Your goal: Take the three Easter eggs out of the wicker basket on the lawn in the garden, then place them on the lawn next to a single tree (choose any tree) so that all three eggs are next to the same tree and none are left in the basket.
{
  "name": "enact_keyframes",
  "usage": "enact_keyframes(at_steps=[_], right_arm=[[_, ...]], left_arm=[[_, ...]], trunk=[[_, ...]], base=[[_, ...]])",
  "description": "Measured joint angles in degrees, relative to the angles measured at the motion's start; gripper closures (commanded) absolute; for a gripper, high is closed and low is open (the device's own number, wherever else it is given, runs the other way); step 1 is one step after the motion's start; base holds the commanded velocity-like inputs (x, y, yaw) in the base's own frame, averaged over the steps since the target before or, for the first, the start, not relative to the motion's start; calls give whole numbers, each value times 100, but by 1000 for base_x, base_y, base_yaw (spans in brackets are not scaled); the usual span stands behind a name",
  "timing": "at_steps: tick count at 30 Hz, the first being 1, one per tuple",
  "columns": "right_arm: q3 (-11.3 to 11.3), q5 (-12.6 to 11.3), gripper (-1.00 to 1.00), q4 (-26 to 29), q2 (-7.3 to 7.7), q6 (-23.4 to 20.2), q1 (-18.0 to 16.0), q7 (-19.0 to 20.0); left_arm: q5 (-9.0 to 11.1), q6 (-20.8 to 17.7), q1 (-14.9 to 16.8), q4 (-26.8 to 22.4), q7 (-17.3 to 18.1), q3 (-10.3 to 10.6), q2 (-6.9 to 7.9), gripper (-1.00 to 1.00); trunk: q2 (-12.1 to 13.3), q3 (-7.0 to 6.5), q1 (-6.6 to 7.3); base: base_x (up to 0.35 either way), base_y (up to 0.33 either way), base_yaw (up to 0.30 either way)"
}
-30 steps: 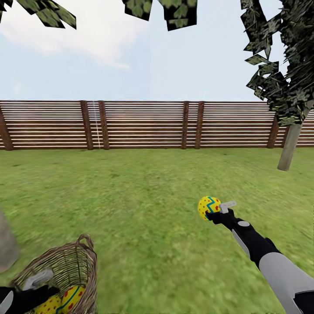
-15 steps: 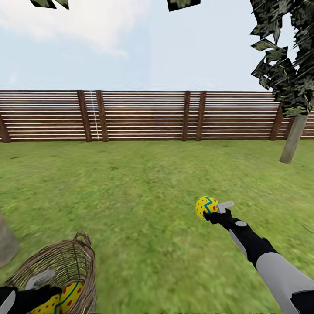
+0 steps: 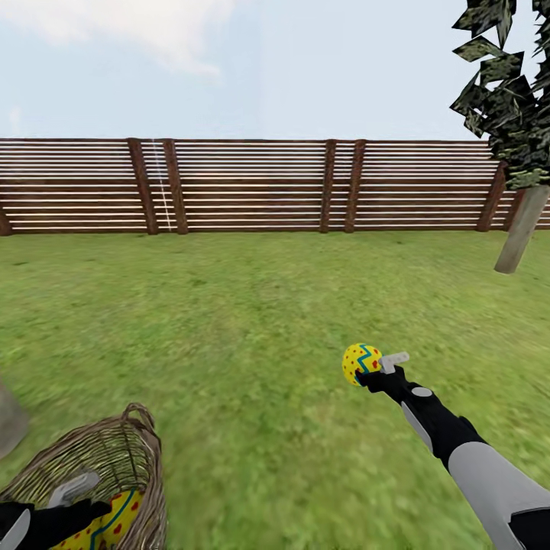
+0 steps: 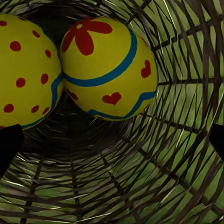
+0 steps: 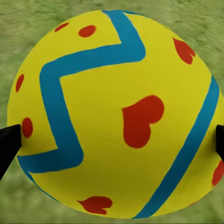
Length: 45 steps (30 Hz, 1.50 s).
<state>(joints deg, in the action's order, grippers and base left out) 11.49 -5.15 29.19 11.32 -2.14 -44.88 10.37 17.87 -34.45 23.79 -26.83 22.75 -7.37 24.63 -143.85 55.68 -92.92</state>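
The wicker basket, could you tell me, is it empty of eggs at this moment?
No, the left wrist view shows two Easter eggs lying side by side inside the wicker basket.

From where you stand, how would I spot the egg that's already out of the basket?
Find the long brown slat fence across the lawn. Nearer, the right arm's tool holds a yellow egg above the grass; unlike the two eggs in the wicker basket, it is outside, aloft.
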Motion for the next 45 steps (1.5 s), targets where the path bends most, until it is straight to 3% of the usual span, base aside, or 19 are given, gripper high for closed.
enact_keyframes(at_steps=[7,45], right_arm=[[6,1,100,0,-65,0,0,-3],[8,8,100,0,-86,0,0,-4]], left_arm=[[0,0,0,-2,0,8,-40,-100],[8,9,1,-11,9,0,-70,-100]], trunk=[[-9,155,-19],[-57,931,-109]], base=[[110,0,0],[81,0,0]])
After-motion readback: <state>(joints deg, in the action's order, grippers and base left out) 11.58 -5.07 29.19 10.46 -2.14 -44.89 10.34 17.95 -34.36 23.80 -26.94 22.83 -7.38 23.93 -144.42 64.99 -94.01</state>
